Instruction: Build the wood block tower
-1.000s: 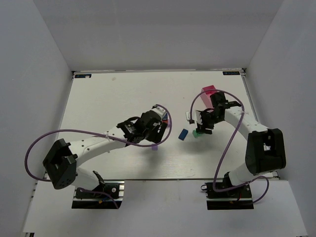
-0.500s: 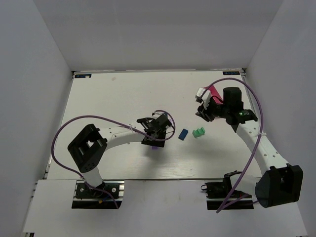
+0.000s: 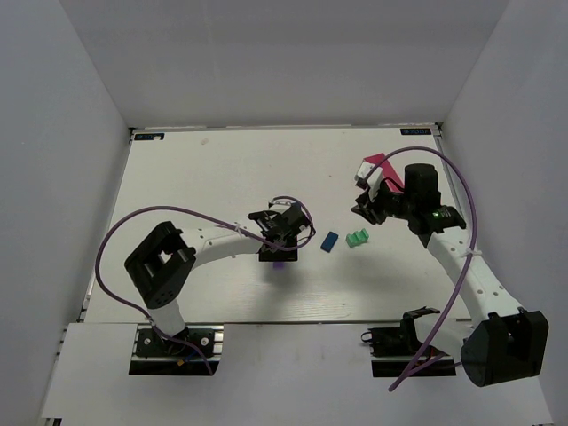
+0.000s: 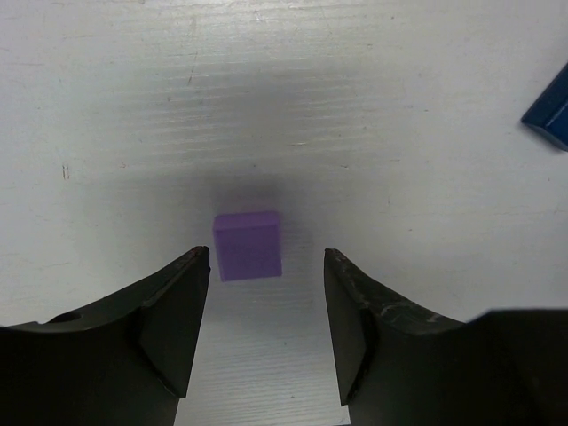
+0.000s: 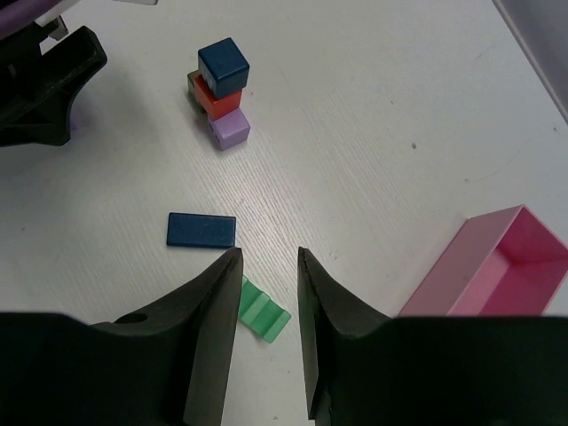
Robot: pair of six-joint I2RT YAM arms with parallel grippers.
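A lilac block (image 4: 248, 246) lies on the table just ahead of my left gripper (image 4: 264, 259), which is open and low over it, its fingertips to either side. In the top view the left gripper (image 3: 282, 251) covers most of that block (image 3: 282, 264). My right gripper (image 5: 268, 257) is partly closed and empty, high above a green ridged block (image 5: 263, 311) and a flat blue block (image 5: 201, 230). The tower (image 5: 220, 93) stands beyond them, with a blue cube on top of red, grey and lilac pieces. In the top view the right gripper (image 3: 366, 206) hangs beside the pink tray.
A pink rectangular tray (image 3: 376, 166) lies at the back right, also in the right wrist view (image 5: 497, 266). The blue block (image 3: 329, 241) and green block (image 3: 357, 238) lie between the two grippers. White walls surround the table.
My right gripper has risen and pulled back from the green block toward the pink tray. My left arm has folded and its gripper has come down over the lilac block.
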